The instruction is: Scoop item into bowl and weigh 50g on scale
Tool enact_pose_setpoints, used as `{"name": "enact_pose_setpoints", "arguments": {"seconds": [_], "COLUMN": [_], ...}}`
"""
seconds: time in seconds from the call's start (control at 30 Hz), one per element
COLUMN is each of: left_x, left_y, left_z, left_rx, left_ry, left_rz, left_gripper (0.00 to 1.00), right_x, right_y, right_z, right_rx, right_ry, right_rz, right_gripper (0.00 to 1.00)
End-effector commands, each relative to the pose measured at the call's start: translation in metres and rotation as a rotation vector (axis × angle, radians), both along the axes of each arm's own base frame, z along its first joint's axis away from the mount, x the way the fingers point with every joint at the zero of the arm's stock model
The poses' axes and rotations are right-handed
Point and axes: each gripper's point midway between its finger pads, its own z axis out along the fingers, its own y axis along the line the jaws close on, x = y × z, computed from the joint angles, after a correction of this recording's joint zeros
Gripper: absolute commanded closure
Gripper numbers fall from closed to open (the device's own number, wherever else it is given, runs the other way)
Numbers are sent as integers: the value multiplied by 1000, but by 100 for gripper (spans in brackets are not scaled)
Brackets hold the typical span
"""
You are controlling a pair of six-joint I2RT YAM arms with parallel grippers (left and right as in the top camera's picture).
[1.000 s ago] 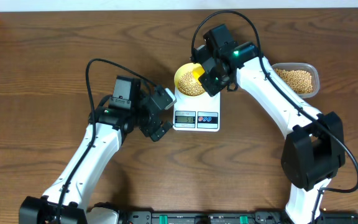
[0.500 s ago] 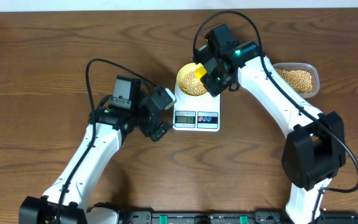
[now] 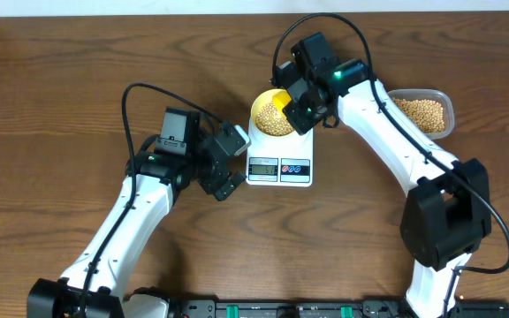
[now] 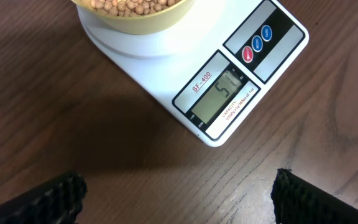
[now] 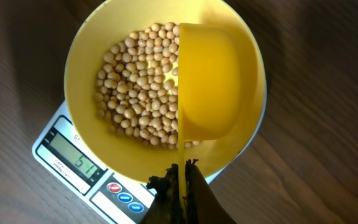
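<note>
Shifted slightly, smooth yellow scoop (image 5: 210, 81) overhangs round beans (image 5: 132, 93) in bowl (image 5: 82, 62).

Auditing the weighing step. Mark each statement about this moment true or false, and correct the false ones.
1. The pale yellow bowl stands on the white digital scale. True.
2. The left pincer is shut on the scale. False: it is open, empty and apart from the scale.
3. The right pincer holds the yellow scoop over the bowl. True.
4. The clear container is empty. False: it holds beans.
5. The scale's display reads 51. True.
</note>
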Motion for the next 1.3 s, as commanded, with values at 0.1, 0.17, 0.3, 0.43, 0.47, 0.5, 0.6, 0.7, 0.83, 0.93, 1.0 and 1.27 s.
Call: {"name": "enact_pose_setpoints", "arguments": {"seconds": [0.1, 0.17, 0.3, 0.43, 0.47, 0.5, 0.6, 0.7, 0.83, 0.93, 1.0, 1.27], "left_x": [0, 0, 0, 0, 0, 0, 0, 0, 0, 0, 0, 0], "left_y": [0, 0, 0, 0, 0, 0, 0, 0, 0, 0, 0, 0], "left_z": [5, 5, 5, 5, 5, 5, 5, 5, 5, 5, 5, 5], "left_rx": [-9, -9, -9, -9, -9, -9, -9, -9, -9, -9, -9, -9], "left_ry": [-17, -17, -17, -17, -17, -17, -17, -17, -17, -17, -17, -17], "left_rz": [-13, -13, -13, -13, -13, -13, -13, -13, -13, -13, -13, -13], "left_gripper": [3, 2, 2, 2, 2, 3, 2, 2, 2, 2, 2, 2], "right_x": [-3, -5, -4, -3, -3, -4, -5, -5, -3, 0, 0, 6], "right_y": [6, 10, 16, 13, 13, 13, 13, 14, 13, 11, 11, 9], "right_z": [-8, -5, 6, 9, 8, 8, 8, 8, 8, 4, 2, 1], "right_rx": [0, 11, 58, 60, 59, 59, 58, 57, 53, 36, 33, 19], "right_ry": [14, 12, -4, -8, -4, -2, 0, 0, -9, -13, -9, -33], "right_rz": [26, 34, 46, 35, 33, 33, 34, 35, 33, 26, 25, 17], "right_gripper": [99, 99, 99, 99, 99, 99, 99, 99, 99, 99, 99, 99]}}
